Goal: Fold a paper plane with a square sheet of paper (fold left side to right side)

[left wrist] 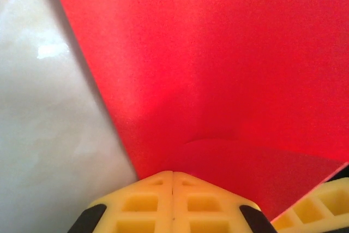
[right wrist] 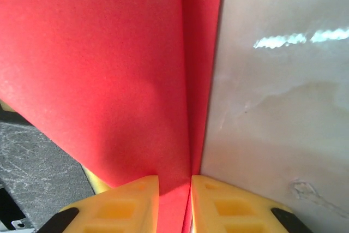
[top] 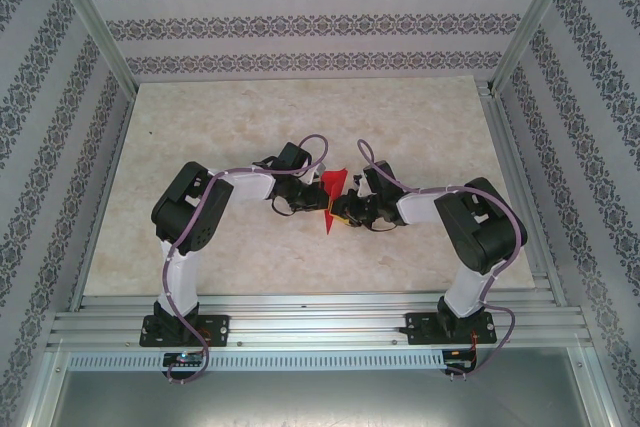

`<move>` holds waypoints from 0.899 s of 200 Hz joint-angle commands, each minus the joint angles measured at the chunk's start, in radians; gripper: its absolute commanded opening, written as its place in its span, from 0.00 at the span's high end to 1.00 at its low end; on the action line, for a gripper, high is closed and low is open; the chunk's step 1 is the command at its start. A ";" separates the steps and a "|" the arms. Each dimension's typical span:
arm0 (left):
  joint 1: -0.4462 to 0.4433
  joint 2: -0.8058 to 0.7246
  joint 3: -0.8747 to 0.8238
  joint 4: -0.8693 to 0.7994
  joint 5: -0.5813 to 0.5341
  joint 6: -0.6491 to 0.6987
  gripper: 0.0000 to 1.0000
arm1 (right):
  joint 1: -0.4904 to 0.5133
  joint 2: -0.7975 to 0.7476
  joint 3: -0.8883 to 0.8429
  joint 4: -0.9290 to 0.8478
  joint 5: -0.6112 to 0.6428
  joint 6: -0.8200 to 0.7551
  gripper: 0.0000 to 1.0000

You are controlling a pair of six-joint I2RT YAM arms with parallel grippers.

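Note:
The red sheet of paper (top: 331, 190) is creased into a narrow pointed shape and stands lifted between the two wrists at mid-table. My left gripper (top: 316, 197) meets it from the left. In the left wrist view its yellow fingertips (left wrist: 163, 186) are pressed together at the paper's (left wrist: 218, 69) lower corner, shut on it. My right gripper (top: 342, 209) comes in from the right. Its jaws (right wrist: 174, 181) stand a little apart, and the paper's folded edge (right wrist: 109, 69) runs through the gap without being pinched.
The marble-patterned tabletop (top: 300, 117) stretches out behind and beside the arms. An aluminium frame rail (top: 320, 312) runs along the near edge and patterned walls close in the sides. One right finger (left wrist: 322, 205) shows under the paper's edge.

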 commanded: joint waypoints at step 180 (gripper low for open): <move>0.017 -0.102 -0.013 -0.123 -0.078 0.043 0.83 | 0.011 0.093 0.015 -0.062 0.079 -0.041 0.77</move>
